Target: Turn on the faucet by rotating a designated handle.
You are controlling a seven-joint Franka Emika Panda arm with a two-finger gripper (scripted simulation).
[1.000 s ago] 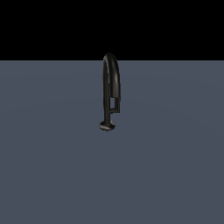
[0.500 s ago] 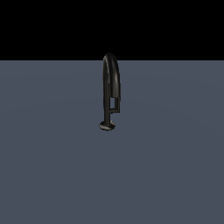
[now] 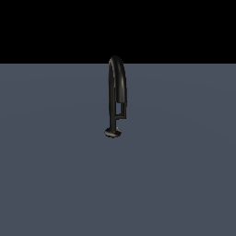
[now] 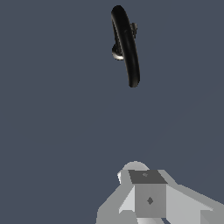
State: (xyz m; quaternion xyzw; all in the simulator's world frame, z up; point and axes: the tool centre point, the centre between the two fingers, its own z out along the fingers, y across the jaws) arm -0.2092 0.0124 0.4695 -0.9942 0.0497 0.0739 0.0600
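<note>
The faucet (image 3: 116, 87) is a glossy black arched tube standing upright on a small round base (image 3: 113, 132) in the middle of the grey floor. Its handle (image 3: 122, 109), a thin black L-shaped rod, branches off the stem on the exterior view's right, under the arch's free end. From the wrist view the faucet (image 4: 126, 43) is seen from above, with a bit of the handle (image 4: 133, 29) poking out beside the arch. My gripper (image 4: 148, 194) shows only as grey blocks, well away from the faucet and touching nothing. The arm is absent from the exterior view.
A flat blue-grey floor (image 3: 55, 175) spreads all around the faucet, under a black background (image 3: 55, 27). No other objects show.
</note>
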